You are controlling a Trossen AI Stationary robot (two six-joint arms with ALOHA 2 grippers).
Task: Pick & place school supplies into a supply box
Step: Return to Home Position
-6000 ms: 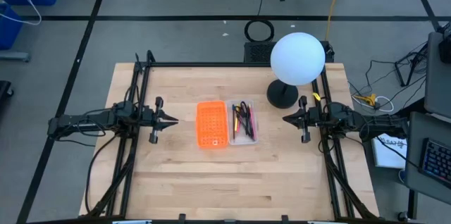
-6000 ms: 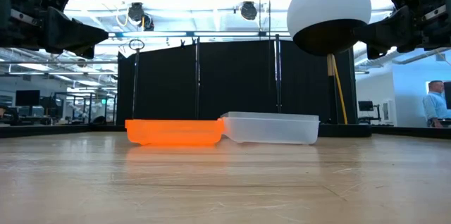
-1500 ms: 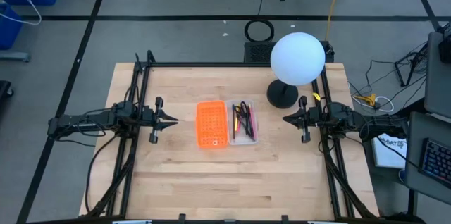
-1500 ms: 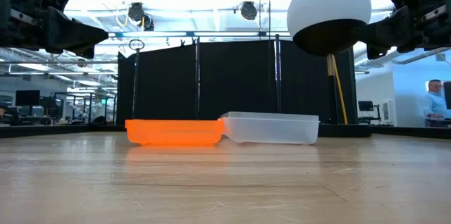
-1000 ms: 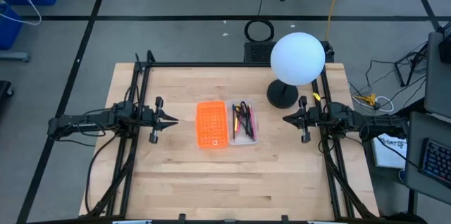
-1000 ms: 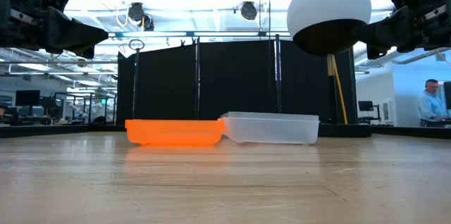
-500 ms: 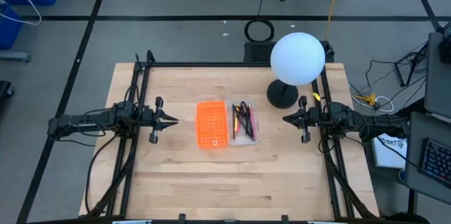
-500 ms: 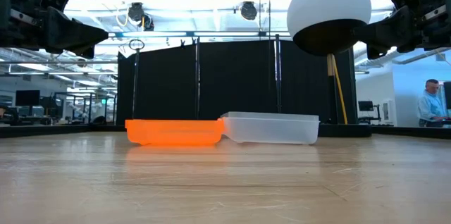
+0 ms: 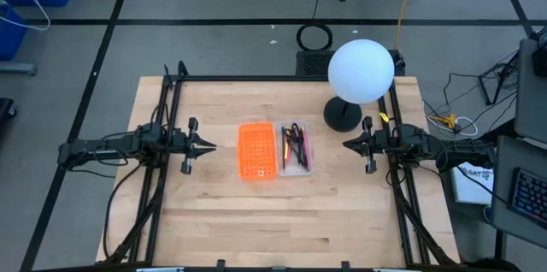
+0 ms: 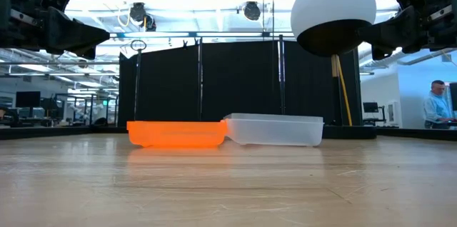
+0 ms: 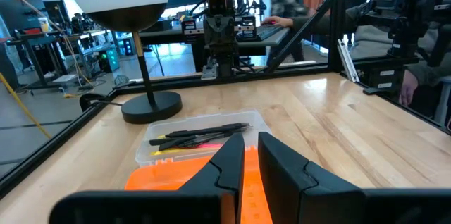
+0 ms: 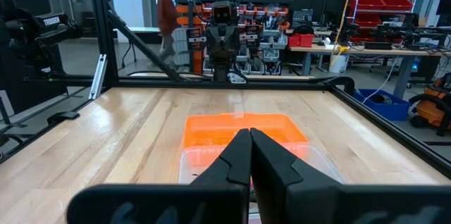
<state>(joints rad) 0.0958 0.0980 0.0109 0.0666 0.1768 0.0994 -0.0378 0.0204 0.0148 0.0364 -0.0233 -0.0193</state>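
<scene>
As we look straight down, the big pale wooden table (image 9: 256,212) fills the middle of the scene, and near its corner on the right arm's side stands the white globe lamp on a black round base (image 9: 361,71). Next in size come the two dark arms. The left gripper (image 9: 212,144) hovers over the table's left side, pointing inward at the box and well apart from it, and its wrist view shows us the jaws a narrow slit apart, holding nothing. Opposite, the right gripper (image 9: 345,144) hangs near the lamp base, aimed the other way, jaws pressed together and empty. Between them, at table centre, lies the small rectangular plastic supply box (image 9: 256,150), opened flat: orange grid-textured half toward the left arm, clear half toward the right. And in that clear half we see the thin black, yellow and pink pens and pencils (image 9: 295,146), lying together lengthwise.
</scene>
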